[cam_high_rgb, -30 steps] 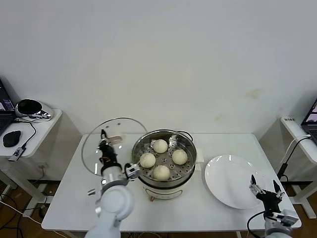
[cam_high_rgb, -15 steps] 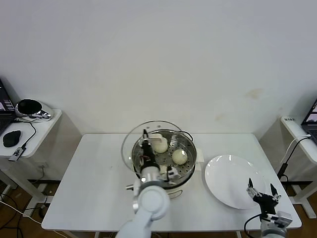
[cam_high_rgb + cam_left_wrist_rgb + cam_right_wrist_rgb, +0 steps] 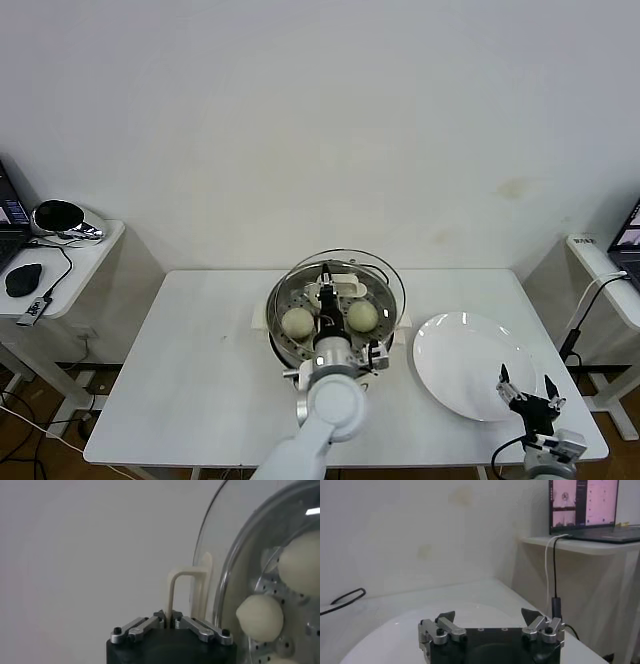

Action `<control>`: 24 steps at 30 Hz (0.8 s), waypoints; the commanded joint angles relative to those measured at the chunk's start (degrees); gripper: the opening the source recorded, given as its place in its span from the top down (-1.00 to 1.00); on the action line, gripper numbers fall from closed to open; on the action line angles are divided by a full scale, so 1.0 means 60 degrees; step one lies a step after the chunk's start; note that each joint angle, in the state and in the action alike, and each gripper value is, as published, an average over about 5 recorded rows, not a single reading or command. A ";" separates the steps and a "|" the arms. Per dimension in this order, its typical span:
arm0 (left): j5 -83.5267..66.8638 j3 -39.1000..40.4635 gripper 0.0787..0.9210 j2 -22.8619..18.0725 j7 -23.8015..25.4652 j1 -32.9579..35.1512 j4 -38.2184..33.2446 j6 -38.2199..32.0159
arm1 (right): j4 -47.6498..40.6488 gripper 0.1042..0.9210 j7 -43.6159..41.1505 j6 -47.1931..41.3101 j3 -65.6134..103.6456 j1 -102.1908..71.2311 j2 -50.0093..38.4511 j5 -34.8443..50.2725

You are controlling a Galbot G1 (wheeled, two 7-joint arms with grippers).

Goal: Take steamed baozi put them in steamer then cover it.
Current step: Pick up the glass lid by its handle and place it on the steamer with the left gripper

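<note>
The steamer [image 3: 277,320], a shiny steel pot, stands at the table's middle. Two steamed baozi [image 3: 298,321] [image 3: 362,315] show on its perforated tray; my left arm hides part of the tray. My left gripper [image 3: 326,293] is shut on the cream handle [image 3: 187,587] of the cover [image 3: 372,274], holding the glass lid tilted just above the pot. In the left wrist view the jaws [image 3: 167,621] pinch the handle's leg, with baozi [image 3: 260,617] visible through the glass. My right gripper [image 3: 525,386] is open and empty at the front right, by the plate's near edge.
A flat white plate [image 3: 465,355] lies right of the steamer and shows under the right gripper [image 3: 490,615] as well. Small side tables stand off both ends of the table. The right one carries a laptop [image 3: 582,505] with a hanging cable.
My left gripper has carried the cover rightward from the table left of the steamer to above the pot. The right gripper has barely shifted.
</note>
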 commanded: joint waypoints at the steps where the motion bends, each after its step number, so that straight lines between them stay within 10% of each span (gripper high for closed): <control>1: 0.0511 0.0245 0.84 -0.0102 0.0360 -0.0106 0.0389 0.0402 | -0.0030 -0.76 0.0000 0.0007 -0.0041 0.0002 0.0006 -0.0071; 24: 0.0918 -0.0134 0.84 -0.0092 0.0743 0.0191 0.0112 0.0396 | -0.0093 -0.76 -0.0005 0.0026 -0.0102 0.0018 0.0023 -0.0181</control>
